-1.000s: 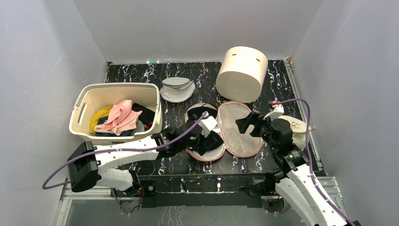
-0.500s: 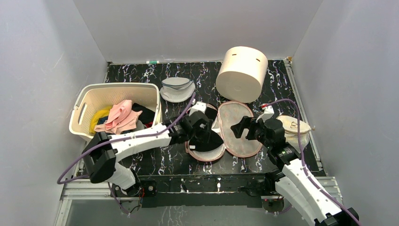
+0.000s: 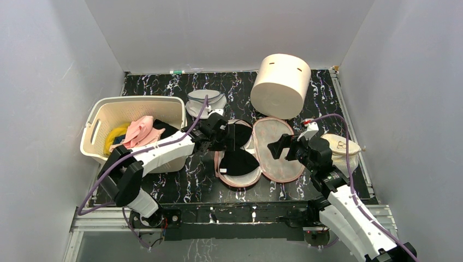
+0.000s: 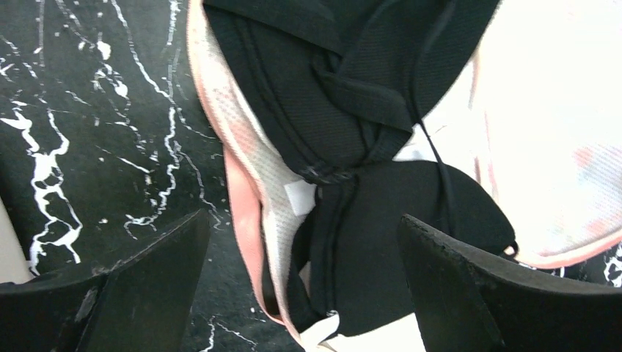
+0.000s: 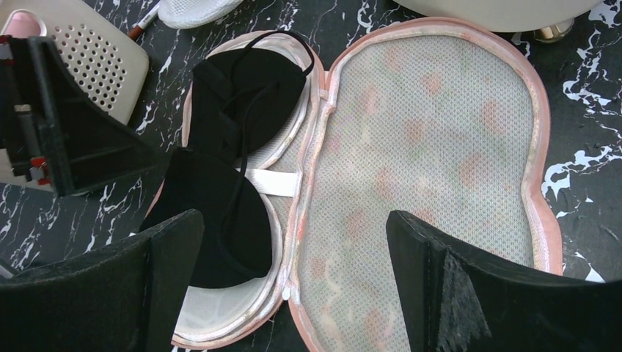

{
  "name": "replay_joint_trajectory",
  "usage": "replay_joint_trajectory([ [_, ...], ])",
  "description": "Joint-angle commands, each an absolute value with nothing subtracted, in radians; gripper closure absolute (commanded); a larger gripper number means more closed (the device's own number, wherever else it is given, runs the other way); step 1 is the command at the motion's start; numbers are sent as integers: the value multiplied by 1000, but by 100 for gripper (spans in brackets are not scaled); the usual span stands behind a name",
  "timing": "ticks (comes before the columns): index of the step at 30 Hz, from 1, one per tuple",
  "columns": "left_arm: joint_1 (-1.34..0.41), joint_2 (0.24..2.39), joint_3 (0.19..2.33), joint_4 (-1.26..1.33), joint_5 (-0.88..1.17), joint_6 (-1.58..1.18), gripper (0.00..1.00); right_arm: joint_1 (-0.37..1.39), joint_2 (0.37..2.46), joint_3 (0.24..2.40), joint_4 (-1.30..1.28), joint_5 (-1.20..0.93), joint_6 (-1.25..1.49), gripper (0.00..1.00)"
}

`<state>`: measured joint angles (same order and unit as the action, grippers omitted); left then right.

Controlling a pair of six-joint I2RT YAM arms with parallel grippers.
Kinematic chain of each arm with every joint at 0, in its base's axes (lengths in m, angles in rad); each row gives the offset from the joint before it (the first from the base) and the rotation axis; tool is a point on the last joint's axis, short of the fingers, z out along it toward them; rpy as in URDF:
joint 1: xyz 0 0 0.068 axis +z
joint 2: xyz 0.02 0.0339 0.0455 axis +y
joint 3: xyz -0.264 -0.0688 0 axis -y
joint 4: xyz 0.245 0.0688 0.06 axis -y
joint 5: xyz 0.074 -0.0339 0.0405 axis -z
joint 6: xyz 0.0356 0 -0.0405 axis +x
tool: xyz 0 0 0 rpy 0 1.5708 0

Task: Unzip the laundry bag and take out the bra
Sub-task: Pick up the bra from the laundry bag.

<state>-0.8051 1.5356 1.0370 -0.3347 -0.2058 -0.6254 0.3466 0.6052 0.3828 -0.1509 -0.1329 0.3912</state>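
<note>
The laundry bag point(image 3: 278, 150) lies unzipped and spread flat in two halves, its mesh lining up point(image 5: 425, 147). The black bra point(image 3: 238, 161) lies in its left half, also in the right wrist view point(image 5: 227, 198) and the left wrist view point(image 4: 381, 213). My left gripper point(image 3: 223, 136) is open and empty above the bag's left pink rim point(image 4: 238, 191), with the bra's middle between its fingers point(image 4: 304, 286). My right gripper point(image 3: 274, 148) is open and empty above the bag's hinge and right half point(image 5: 293, 286).
A cream basket point(image 3: 104, 109) of clothes stands at the left, close to my left arm. A round grey-white mesh bag point(image 3: 206, 103) lies behind the case. A large cream cylinder point(image 3: 280, 84) stands at the back. A cream mesh pouch point(image 3: 341, 146) lies beside my right arm.
My left gripper has moved away from me and leftward, from over the bra's near cup to the bag's left rim. My right gripper shifted slightly left. The bra stays in the bag.
</note>
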Motion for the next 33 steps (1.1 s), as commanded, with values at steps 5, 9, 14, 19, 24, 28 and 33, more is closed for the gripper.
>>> replay_joint_trajectory([
  [5, -765, 1529, 1018, -270, -128, -581, 10, 345, 588, 385, -77, -163, 370, 4],
  [9, -765, 1534, 1013, -272, -151, -577, 19, 344, 588, 385, -75, -164, 367, 4],
  [14, -765, 1554, 989, -247, -91, -588, 35, 345, 588, 386, -75, -161, 368, 4],
  [19, -767, 1562, 919, -125, 43, -617, 50, 344, 583, 384, -75, -158, 368, 4],
  [24, -769, 1554, 873, -62, 66, -629, 60, 345, 586, 384, -72, -162, 368, 4],
  [28, -769, 1558, 871, -62, 52, -627, 68, 344, 588, 384, -72, -166, 368, 4],
  [33, -769, 1573, 857, -40, 71, -639, 70, 345, 586, 384, -72, -165, 367, 4],
])
